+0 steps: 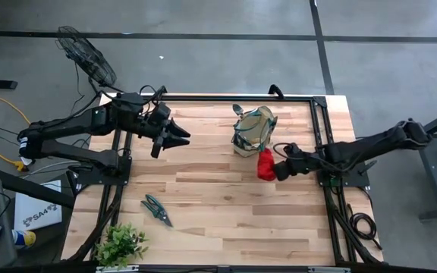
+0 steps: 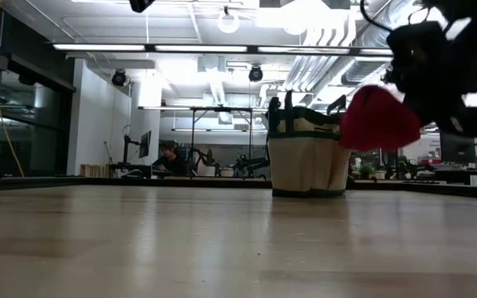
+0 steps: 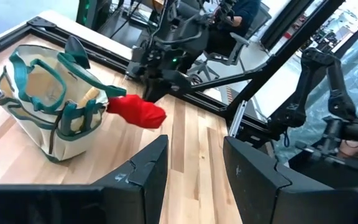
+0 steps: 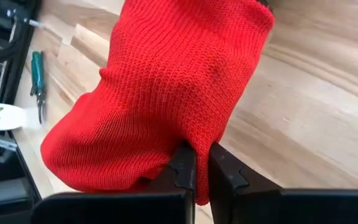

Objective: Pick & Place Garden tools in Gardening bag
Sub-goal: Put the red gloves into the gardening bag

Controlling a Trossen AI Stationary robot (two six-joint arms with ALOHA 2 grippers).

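I see the high view straight down over the whole table [image 1: 226,205], both arms in frame. My low view sits at tabletop height, looking level across the boards into the room; the gardening bag [image 2: 307,157] stands mid-distance. Left wrist view looks across the table from well back, sharing the bag [image 3: 48,106] and the red bundle [image 3: 138,112] with the high and low views. Right wrist view is pressed close against the bundle [image 4: 166,93], pruning shears [image 4: 37,81] beyond

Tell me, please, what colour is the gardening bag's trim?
Dark green, on the beige gardening bag; the left wrist view shows it best.
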